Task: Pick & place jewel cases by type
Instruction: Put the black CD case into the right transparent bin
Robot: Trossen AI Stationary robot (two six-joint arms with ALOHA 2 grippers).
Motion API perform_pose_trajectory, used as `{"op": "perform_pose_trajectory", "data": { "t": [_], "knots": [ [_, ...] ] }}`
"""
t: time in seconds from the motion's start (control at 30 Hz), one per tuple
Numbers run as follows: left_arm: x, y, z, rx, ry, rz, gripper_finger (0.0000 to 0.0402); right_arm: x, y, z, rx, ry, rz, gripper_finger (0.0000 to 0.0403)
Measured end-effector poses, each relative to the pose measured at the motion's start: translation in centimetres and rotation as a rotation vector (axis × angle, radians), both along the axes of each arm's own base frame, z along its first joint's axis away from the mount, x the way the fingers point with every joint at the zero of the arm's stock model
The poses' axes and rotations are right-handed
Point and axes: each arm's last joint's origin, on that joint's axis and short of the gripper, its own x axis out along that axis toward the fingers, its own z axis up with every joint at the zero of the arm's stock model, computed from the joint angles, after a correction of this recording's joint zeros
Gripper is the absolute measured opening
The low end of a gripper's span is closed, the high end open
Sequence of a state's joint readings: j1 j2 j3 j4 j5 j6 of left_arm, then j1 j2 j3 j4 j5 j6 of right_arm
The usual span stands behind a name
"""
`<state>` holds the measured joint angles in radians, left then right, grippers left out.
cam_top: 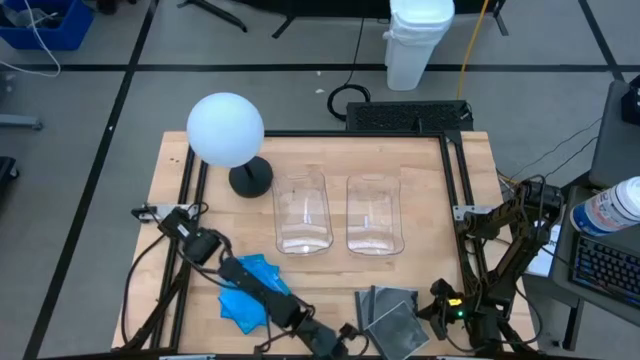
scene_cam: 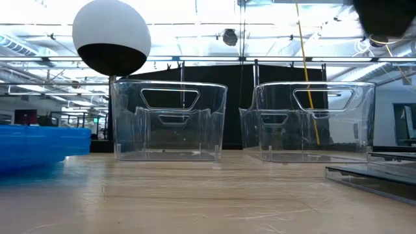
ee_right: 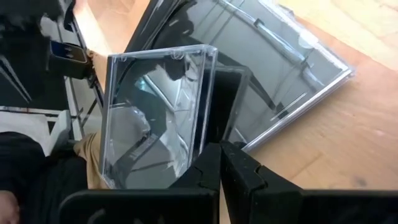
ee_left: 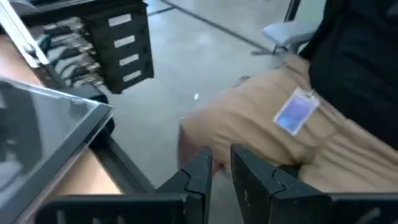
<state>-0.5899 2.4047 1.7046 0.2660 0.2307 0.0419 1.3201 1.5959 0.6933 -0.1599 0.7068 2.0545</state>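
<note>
A pile of blue jewel cases [cam_top: 250, 290] lies flat near the table's front left; it also shows in the low view [scene_cam: 39, 146]. Dark grey jewel cases [cam_top: 385, 305] lie front right. One of them, with a clear lid [ee_right: 155, 118], lies flat in front of my right gripper [ee_right: 221, 155], which is shut on nothing. My left gripper [ee_left: 221, 171] hangs at the table's near edge [cam_top: 340, 338] between the two piles. A narrow gap shows between its fingers, with nothing in it. My right gripper is beside the jewel case, with nothing between its two fingers. They slant down from the table's right side. The case lies with its clear lid up, on another dark case [ee_right: 280, 74] lying flat.
Two clear bins [cam_top: 301, 212] [cam_top: 374, 214] stand side by side at mid-table. A white globe lamp [cam_top: 226, 130] stands far left. A person in tan trousers with a badge [ee_left: 298, 112] sits just past the near edge. Black rails run along both table sides.
</note>
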Motion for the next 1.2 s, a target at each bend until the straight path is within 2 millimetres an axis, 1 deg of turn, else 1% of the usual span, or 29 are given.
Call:
{"op": "perform_pose_trajectory", "data": {
  "t": [0.07, 0.2, 0.27, 0.37, 0.43, 0.6, 0.8, 0.87, 0.93, 0.97, 1.1, 1.2],
  "knots": [
    [1.0, 0.8, -0.4, -0.002, 0.031, 0.033, 0.0067, 0.1, 0.0, 0.0, 0.001, 0.001, -0.005, 0.0001],
    [3.1, 2.4, 0.0, -0.019, 0.038, 0.121, 0.0067, 0.2, 0.0, 0.0, 0.009, -0.001, -0.012, 0.0001],
    [3.6, 2.7, -0.3, -0.014, 0.057, 0.135, 0.0067, 0.3, 0.0, 0.0, 0.009, -0.001, -0.014, 0.0],
    [3.2, 2.5, -1.0, 0.068, 0.072, 0.132, 0.0067, 0.3, -0.1, 0.0, 0.004, 0.0, -0.012, 0.0],
    [2.8, 2.1, -0.9, 0.136, 0.053, 0.161, 0.0067, 0.2, -0.1, 0.0, -0.002, -0.001, -0.008, 0.0],
    [1.3, 1.3, 1.0, 0.325, -0.003, 0.154, 0.0067, 0.2, -0.1, 0.2, -0.021, -0.007, 0.019, 0.0],
    [-0.3, 0.9, 4.9, 0.509, -0.103, 0.269, 0.0067, -0.6, -0.4, 0.8, -0.083, -0.012, 0.08, 0.0],
    [-0.8, 0.3, 5.2, 0.596, -0.165, 0.27, 0.0067, -0.8, -0.7, 0.8, -0.102, -0.004, 0.084, 0.0],
    [-1.4, -0.6, 4.8, 0.709, -0.211, 0.275, 0.0067, -0.9, -0.7, 0.8, -0.11, 0.0, 0.083, 0.0],
    [-1.4, -1.0, 4.4, 0.737, -0.225, 0.279, 0.0067, -0.9, -0.7, 0.8, -0.11, 0.002, 0.085, 0.0],
    [-1.5, -1.9, 3.4, 0.795, -0.259, 0.269, 0.0068, -0.9, -0.7, 0.8, -0.112, 0.001, 0.088, 0.0],
    [-1.5, -2.6, 2.2, 0.84, -0.313, 0.185, 0.0068, -0.9, -0.7, 0.8, -0.106, 0.001, 0.084, 0.0]
  ]
}}
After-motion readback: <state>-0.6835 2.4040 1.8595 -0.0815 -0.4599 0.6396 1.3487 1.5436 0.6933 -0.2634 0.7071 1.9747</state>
